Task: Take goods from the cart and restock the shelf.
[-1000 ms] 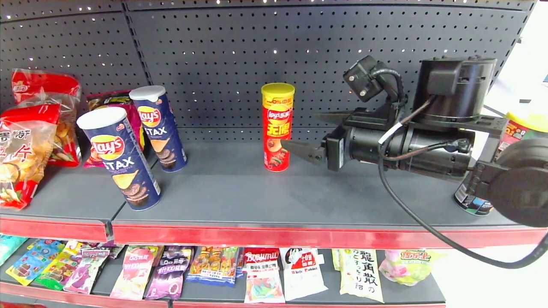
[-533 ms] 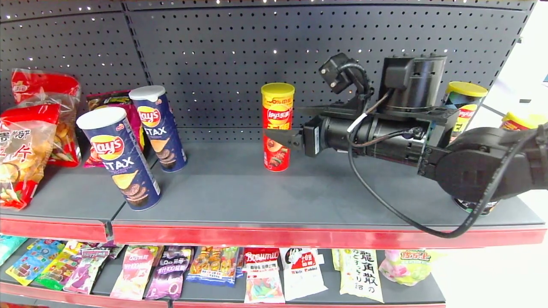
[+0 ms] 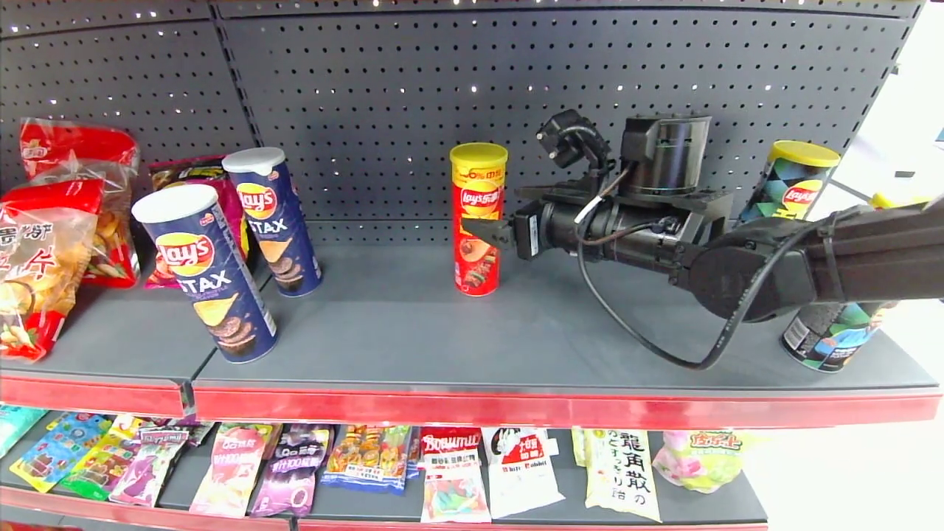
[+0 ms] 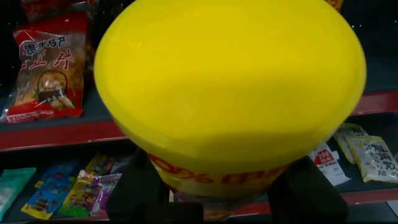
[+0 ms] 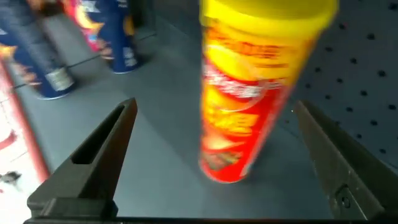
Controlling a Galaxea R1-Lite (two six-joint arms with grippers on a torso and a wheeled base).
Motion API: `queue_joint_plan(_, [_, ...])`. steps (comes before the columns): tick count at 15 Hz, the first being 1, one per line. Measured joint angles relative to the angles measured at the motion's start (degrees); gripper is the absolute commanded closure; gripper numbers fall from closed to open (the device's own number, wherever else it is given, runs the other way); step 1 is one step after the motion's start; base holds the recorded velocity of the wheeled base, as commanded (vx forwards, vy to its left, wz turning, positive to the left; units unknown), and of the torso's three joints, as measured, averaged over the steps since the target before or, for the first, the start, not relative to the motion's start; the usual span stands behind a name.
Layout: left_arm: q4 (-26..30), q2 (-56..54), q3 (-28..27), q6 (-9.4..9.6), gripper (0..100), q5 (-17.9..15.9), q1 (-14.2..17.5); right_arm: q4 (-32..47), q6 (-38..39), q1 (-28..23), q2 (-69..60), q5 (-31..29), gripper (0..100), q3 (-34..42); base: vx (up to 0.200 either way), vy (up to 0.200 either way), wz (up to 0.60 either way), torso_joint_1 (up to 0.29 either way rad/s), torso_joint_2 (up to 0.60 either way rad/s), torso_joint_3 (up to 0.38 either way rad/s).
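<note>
A red chips can with a yellow lid [image 3: 478, 217] stands upright mid-shelf, close to the pegboard back. My right gripper [image 3: 493, 212] comes in from the right at the can's mid height. It is open, with its near finger [image 3: 483, 230] crossing in front of the can. In the right wrist view the red can [image 5: 249, 106] stands just beyond the wide-spread fingers [image 5: 93, 168]. My left gripper [image 4: 227, 190] is shut on another can, whose yellow lid [image 4: 230, 81] looms close, with dark fingers [image 4: 149, 193] on both sides.
Two blue cans [image 3: 206, 273] [image 3: 274, 221] and snack bags [image 3: 44, 243] stand on the shelf's left. Two teal patterned cans [image 3: 793, 184] [image 3: 830, 335] stand at the right end, behind and under my right arm. The shelf has a red front edge [image 3: 516, 405], and packets lie on the shelf below.
My right arm has moved left and deeper into the shelf, bringing its open fingers up to the red can. The can itself has stayed put.
</note>
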Motion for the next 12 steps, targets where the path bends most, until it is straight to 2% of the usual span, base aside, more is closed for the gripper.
queue_joint_plan(12, [0.0,1.0,0.1,0.00,100,0.0,0.0,0.1,0.0,-1.1,7.6,0.1,0,-9.7,0.000,0.000,0.00,0.000,0.00,0.000])
